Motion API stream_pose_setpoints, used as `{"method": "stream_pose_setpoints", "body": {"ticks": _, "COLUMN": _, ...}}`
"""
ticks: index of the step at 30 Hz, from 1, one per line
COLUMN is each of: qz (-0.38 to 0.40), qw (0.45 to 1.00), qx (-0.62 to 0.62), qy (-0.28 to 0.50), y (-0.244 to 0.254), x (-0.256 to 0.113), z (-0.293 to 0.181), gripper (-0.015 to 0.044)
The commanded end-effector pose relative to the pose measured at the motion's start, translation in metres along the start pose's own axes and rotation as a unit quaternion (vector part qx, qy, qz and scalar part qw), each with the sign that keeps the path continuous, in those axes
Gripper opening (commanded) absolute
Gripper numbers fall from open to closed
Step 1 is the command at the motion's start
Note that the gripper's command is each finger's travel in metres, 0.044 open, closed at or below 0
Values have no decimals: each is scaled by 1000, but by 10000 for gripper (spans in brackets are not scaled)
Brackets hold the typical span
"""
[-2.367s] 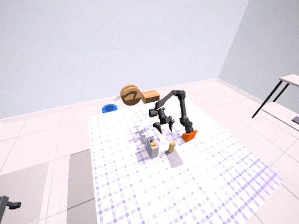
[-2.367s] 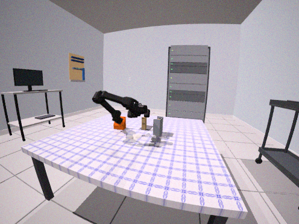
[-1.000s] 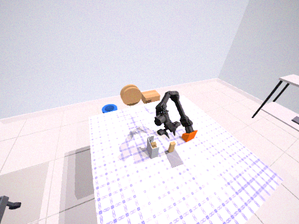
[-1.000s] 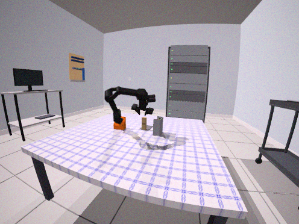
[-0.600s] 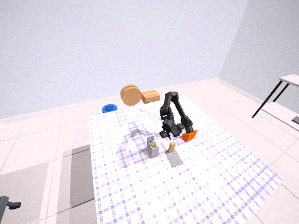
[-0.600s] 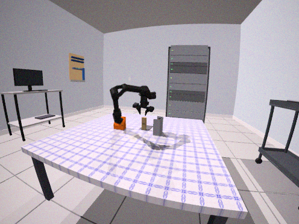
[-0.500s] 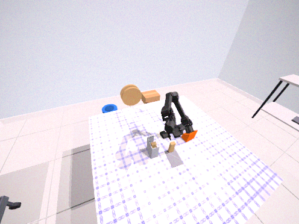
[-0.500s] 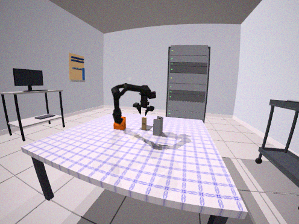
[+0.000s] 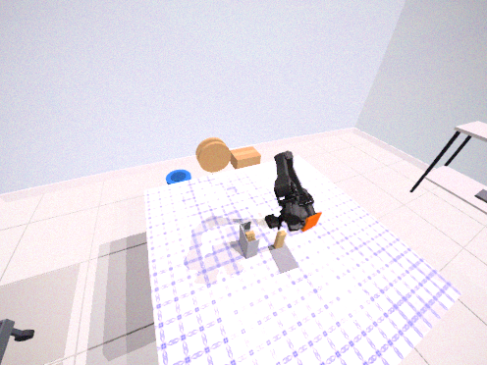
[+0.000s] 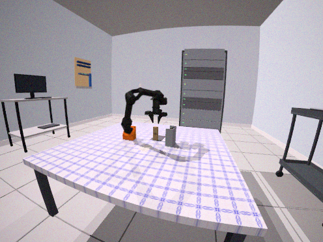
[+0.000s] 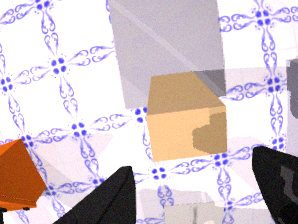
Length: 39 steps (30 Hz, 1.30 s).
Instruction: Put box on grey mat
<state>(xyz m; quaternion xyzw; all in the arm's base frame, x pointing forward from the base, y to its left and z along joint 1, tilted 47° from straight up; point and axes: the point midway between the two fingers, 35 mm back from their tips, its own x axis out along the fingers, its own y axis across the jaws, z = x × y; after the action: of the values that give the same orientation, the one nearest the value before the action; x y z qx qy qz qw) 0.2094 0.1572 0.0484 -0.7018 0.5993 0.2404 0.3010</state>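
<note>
Worktop [image 9: 344,294] [image 10: 146,182] [image 11: 30,110]: carrying the arm, bin and mat on its checked cloth.
Arm [image 9: 284,183] [image 10: 128,110]: arching over, its wrist pointing down.
Bin [image 9: 249,249] [image 10: 170,138]: standing upright beside the mat, tan box tops [image 9: 250,235] showing inside; their number is unclear.
Pincer [image 9: 280,227] [image 10: 155,121] [image 11: 194,167]: hovering released above the loose box, fingers parted, grasping nothing.
Grey mat [image 9: 286,261] [image 10: 161,138] [image 11: 167,45]: lying flat, the loose box at one end.
Loose box [image 9: 280,239] [image 10: 155,133] [image 11: 187,135]: standing on end, not lying printed side up.
Reach code: showing legibly nowhere, so whether the ER box is this one or is waiting in the bin cannot be told.
Handling: probably light, stiff card, fairly grippy but crushable and easily toppled; the pincer is best taking two opposite upright sides, gently, near the top, once the code is confirmed, keeping the printed face uncovered.
</note>
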Motion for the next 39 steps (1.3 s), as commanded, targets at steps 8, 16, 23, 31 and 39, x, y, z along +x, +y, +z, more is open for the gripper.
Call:
{"method": "stream_pose_setpoints", "body": {"ticks": 8, "qz": -6, "qw": 1000, "qx": 3, "qy": 8, "y": -1, "x": 10, "z": 2, "gripper": 235}}
{"method": "stream_pose_setpoints", "body": {"ticks": 16, "qz": -6, "qw": 1000, "qx": 3, "qy": 8, "y": -2, "x": 23, "z": 1, "gripper": 235}}
{"method": "stream_pose_setpoints", "body": {"ticks": 23, "qz": -6, "qw": 1000, "qx": 3, "qy": 8, "y": -2, "x": 34, "z": 1, "gripper": 235}}
{"method": "stream_pose_setpoints", "body": {"ticks": 31, "qz": -6, "qw": 1000, "qx": 3, "qy": 9, "y": -2, "x": 40, "z": 0, "gripper": 235}}
{"method": "stream_pose_setpoints", "body": {"ticks": 39, "qz": -5, "qw": 1000, "qx": 5, "qy": 7, "y": -1, "x": 37, "z": 1, "gripper": 182}}
